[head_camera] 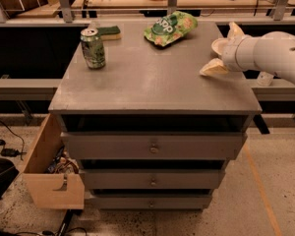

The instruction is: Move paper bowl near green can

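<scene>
**Robot claw at the right edge of a grey cabinet top, paper bowl at its tip**

The gripper (222,50) on a white arm reaches in from the right of the view and hangs over the right rim of the grey cabinet top (152,90). A pale curved edge at the claw's tip looks like the paper bowl (217,45). Claw and bowl are both cream-coloured and overlap, but the claw is spread open, not clamped on the bowl.

Leftward and farther back from the claw lies a flat green snack bag (170,28) with white lettering. Well beyond that, across the whole top from the claw, the green can (93,48) stands upright near the back left corner (silver top, pull tab showing). Just behind the can lies a green and yellow sponge (109,32).

Below the claw's level, the cabinet front shows three shut drawers (152,146). A wooden drawer (54,181) juts open low at the far left.
</scene>
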You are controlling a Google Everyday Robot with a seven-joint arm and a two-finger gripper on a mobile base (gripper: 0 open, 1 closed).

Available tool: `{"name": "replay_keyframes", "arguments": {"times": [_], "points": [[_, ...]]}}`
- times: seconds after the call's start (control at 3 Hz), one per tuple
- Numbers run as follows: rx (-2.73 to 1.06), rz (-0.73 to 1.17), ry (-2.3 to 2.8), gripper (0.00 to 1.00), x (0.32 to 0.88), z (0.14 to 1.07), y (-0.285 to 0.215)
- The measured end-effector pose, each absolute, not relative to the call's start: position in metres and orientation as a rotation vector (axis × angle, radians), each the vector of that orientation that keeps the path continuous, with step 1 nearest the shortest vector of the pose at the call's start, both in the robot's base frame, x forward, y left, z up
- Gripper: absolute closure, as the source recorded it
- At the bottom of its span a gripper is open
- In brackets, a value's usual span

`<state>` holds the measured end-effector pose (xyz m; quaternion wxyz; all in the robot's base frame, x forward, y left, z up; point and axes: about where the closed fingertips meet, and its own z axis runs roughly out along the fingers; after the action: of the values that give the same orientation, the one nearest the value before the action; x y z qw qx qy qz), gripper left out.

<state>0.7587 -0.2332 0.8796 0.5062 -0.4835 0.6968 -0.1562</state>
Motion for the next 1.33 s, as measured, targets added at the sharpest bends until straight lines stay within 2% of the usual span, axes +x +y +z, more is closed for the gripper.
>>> {"name": "replay_keyframes", "arguments": {"times": [0.33,0.67,1.0,1.33], "points": [[-1.193,-0.410,1.684,0.00,0.761,0.889,-0.243],[-1.233,-0.460,1.683,0.17,0.760,0.910,-0.261],[-1.270,-0.497,1.691,0.45,0.756,0.926,-0.277],[-1.292,-0.508,1.699,0.32,0.752,0.932,-0.284]]}}
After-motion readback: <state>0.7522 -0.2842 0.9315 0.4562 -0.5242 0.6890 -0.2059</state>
